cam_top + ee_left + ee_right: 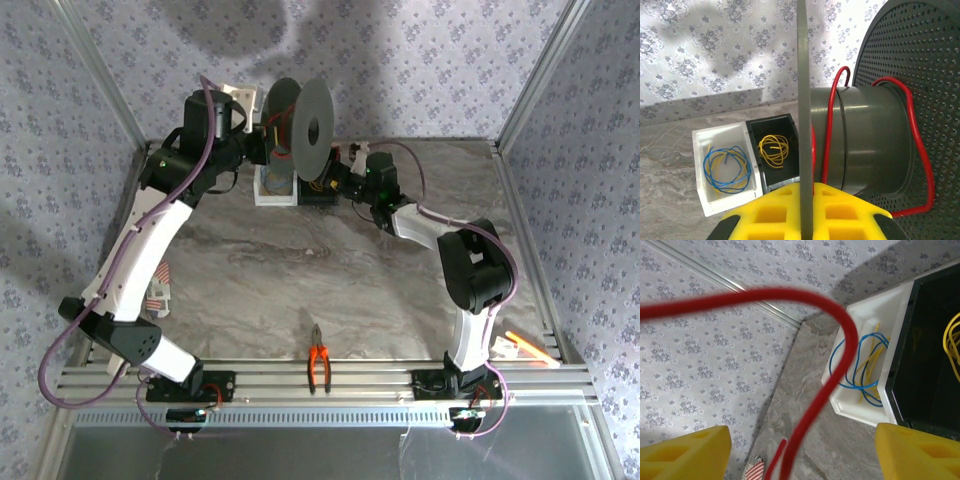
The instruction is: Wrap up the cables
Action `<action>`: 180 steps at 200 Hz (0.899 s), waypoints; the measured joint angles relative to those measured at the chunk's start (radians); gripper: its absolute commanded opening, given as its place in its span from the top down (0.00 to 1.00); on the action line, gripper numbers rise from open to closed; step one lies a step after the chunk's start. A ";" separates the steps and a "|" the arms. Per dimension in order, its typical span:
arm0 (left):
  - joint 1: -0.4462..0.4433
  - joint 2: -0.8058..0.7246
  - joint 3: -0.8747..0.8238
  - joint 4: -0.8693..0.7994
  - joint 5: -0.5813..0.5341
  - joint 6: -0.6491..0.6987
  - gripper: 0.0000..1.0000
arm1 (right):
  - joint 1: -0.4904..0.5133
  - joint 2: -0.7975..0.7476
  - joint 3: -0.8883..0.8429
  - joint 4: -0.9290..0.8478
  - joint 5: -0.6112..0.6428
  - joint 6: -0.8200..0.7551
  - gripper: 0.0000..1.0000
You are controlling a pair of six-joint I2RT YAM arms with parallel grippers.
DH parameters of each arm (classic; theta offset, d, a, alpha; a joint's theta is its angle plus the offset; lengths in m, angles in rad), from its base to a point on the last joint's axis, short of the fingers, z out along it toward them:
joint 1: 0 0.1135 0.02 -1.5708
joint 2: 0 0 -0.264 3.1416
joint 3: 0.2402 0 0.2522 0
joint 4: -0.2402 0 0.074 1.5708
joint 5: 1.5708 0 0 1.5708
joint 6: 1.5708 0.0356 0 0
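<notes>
At the back of the marble-patterned desk [300, 270], a dark spool [870, 140] is held up on edge above two small bins. The left claw [806, 212] is clamped shut on the thin rim of one spool disc. The red cable [830, 125] loops loosely over the spool's hub. In the right wrist view it passes, close and blurred, between the yellow fingers [685, 452] of the right claw [802, 455], which stand wide apart without touching it. A white bin [720, 131] holds blue and yellow wire, and a black bin [771, 122] touching it holds a yellow coil.
</notes>
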 measured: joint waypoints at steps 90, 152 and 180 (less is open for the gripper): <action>0.003 -0.037 -0.014 0.006 0.050 -0.020 1.00 | -0.025 -0.003 -0.026 0.014 0.040 -0.037 1.00; 0.018 -0.033 -0.007 -0.138 0.177 0.152 1.00 | -0.201 -0.085 0.074 -0.425 -0.238 -0.384 1.00; 0.018 -0.024 -0.005 -0.268 0.207 0.297 1.00 | -0.270 -0.058 0.266 -0.734 -0.445 -0.583 1.00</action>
